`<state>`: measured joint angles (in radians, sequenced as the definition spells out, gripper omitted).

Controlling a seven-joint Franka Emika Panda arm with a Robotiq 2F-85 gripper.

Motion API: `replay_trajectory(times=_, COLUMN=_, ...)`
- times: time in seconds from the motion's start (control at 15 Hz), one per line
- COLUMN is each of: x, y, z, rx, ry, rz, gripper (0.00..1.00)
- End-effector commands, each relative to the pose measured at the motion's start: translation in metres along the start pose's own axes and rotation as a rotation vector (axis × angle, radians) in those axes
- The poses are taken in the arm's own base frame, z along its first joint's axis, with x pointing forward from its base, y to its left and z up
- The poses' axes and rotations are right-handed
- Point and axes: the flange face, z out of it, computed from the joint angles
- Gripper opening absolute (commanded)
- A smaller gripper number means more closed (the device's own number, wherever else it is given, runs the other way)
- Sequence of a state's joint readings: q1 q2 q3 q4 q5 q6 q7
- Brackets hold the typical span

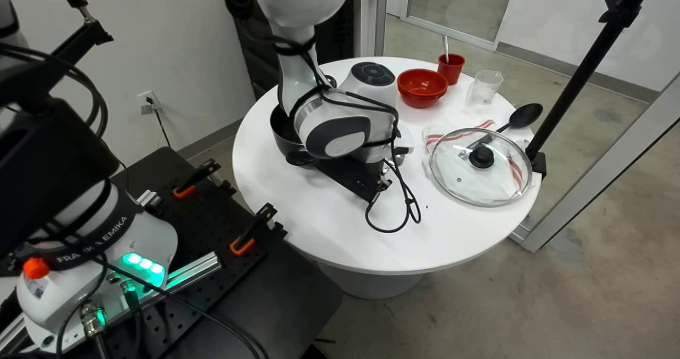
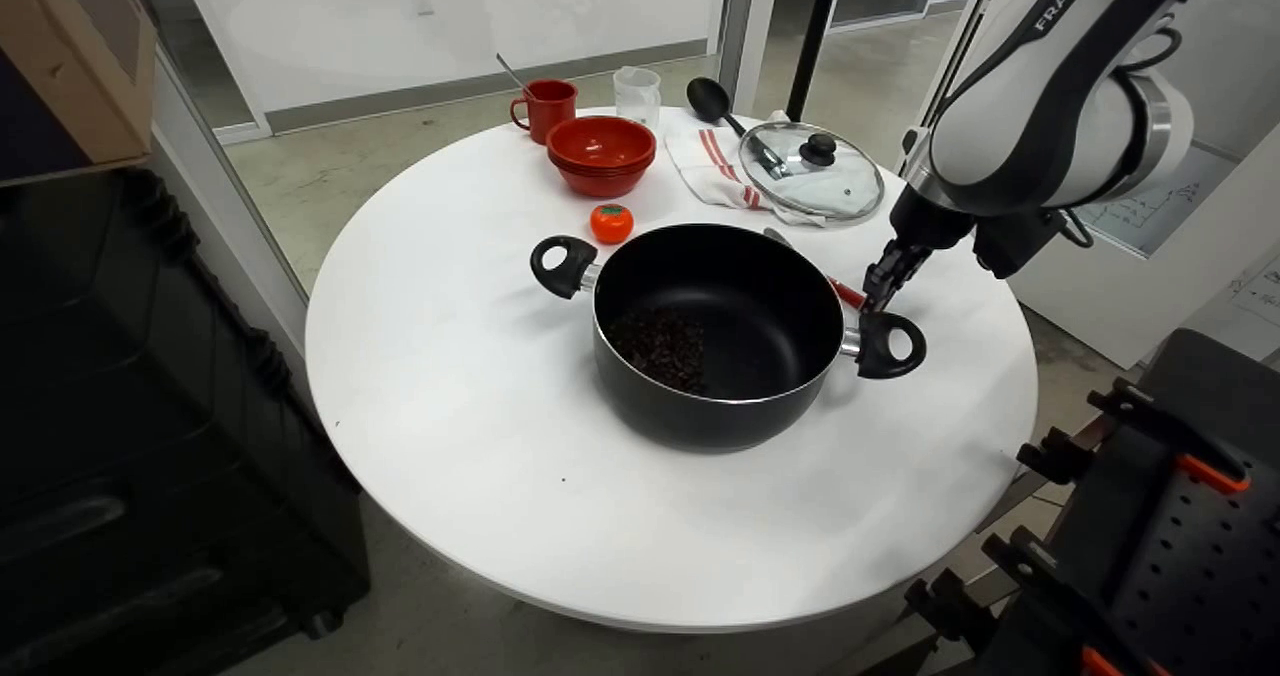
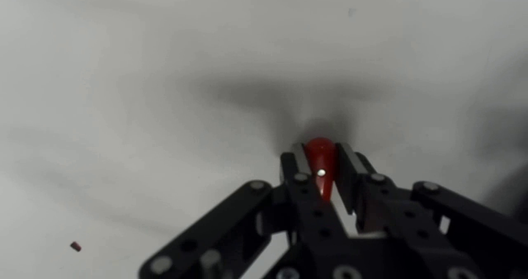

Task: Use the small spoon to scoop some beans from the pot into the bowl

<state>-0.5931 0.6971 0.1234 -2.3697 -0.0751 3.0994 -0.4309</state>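
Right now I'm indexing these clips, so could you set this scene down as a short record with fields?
pincer: closed on the red handle of the spoon
spoon: beside the pot; whether off the table, can't tell
pot: uncovered, beans lying toward one side
bowls: red, stacked; no beans visible in the top one
lid: lying over part of the towel
big spoon: black, handle partly under the lid
mug: red, utensil slanting from it
ball: orange-red, green-topped, between pot and bowls
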Motion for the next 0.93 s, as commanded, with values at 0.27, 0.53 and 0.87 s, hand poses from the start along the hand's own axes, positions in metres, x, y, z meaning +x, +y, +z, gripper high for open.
replay_trajectory(times=0.27, x=0.005, y=0.014, z=-0.062, rx=0.017, ry=-0.020, rz=0.108, gripper=0.05)
replay_trajectory(times=0.53, x=0.007, y=0.000, z=-0.133, rx=0.067, ry=-0.018, rz=0.135, gripper=0.05)
replay_trajectory(times=0.87, x=-0.007, y=-0.039, z=-0.211, rx=0.166, ry=-0.080, rz=0.100, gripper=0.05)
